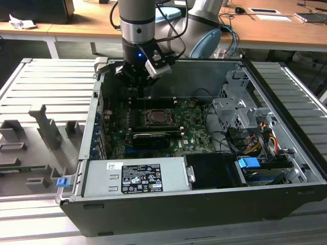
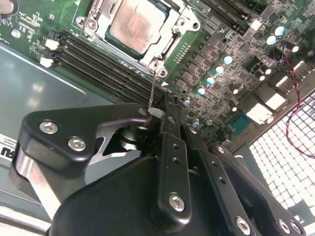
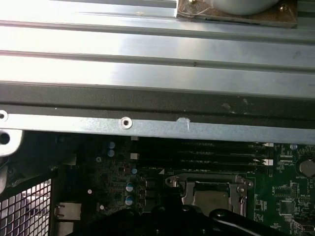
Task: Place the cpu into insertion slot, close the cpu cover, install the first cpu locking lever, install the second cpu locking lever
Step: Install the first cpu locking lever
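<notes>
The cpu [image 2: 132,24] sits in its socket under the closed cpu cover [image 2: 170,43]. The gripper [image 2: 156,114] is clenched on a thin wire locking lever [image 2: 152,91] (springy, slips easily); we judge its free end the best hold.

An open computer case [image 1: 286,153] holds a green motherboard [image 1: 196,133], a power supply [image 1: 134,176] (labelled) in front.
</notes>
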